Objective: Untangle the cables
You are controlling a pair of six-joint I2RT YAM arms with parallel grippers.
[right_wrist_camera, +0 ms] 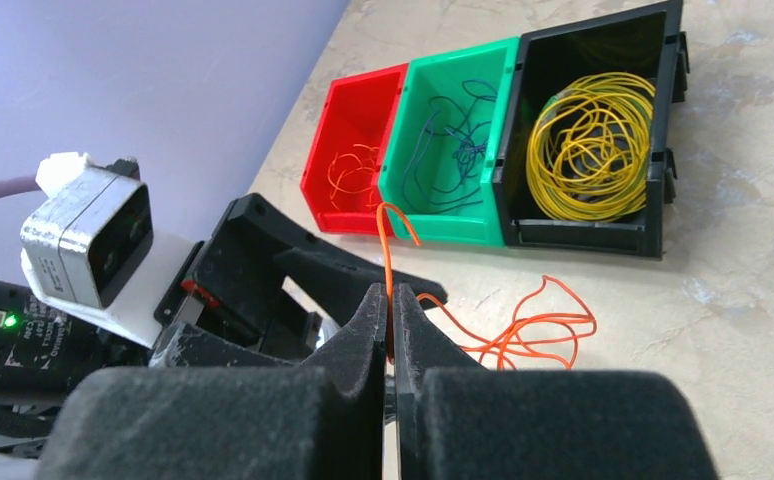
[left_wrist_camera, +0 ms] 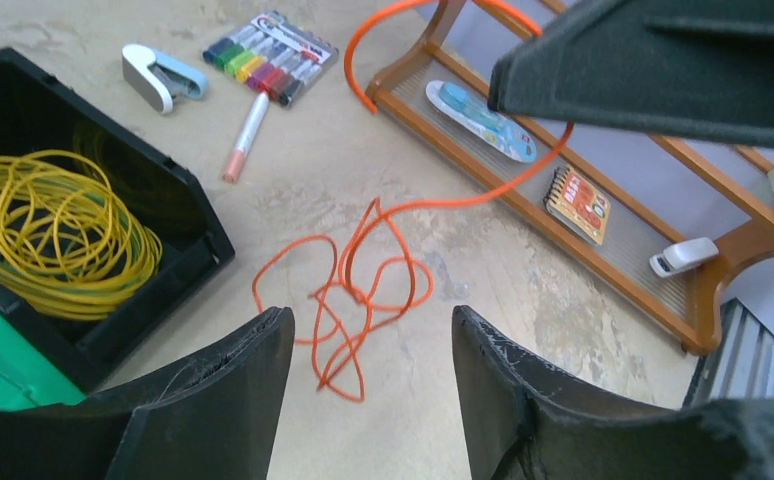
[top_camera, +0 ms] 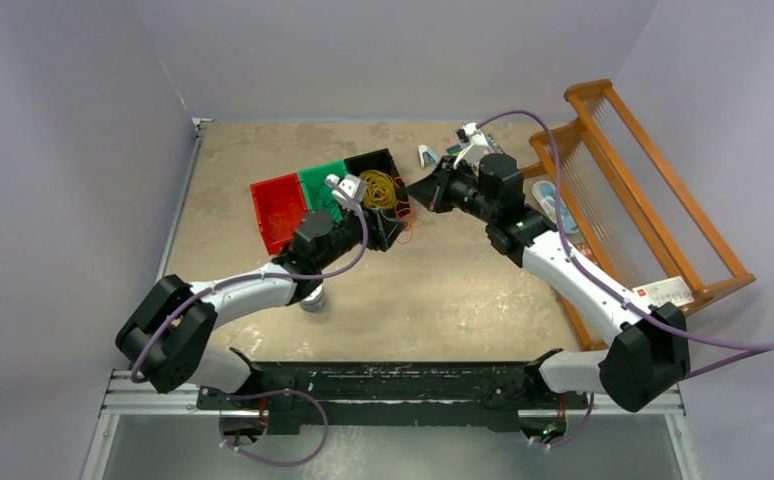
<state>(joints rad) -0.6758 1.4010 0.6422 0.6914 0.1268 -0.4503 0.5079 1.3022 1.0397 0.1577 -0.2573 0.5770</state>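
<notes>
An orange cable lies in a loose tangle on the table beside the black bin. One strand rises from it to my right gripper, which is shut on it above the table. My left gripper is open and empty, held well above the table. The tangle also shows in the right wrist view and the top view. A yellow cable coil lies in the black bin. A dark cable lies in the green bin. A little orange wire lies in the red bin.
A wooden rack stands along the right side, holding a correction tape and a small notebook. A pack of markers, a loose pen and a small white-blue stapler lie beyond the bins. A metal cylinder sits under my left arm.
</notes>
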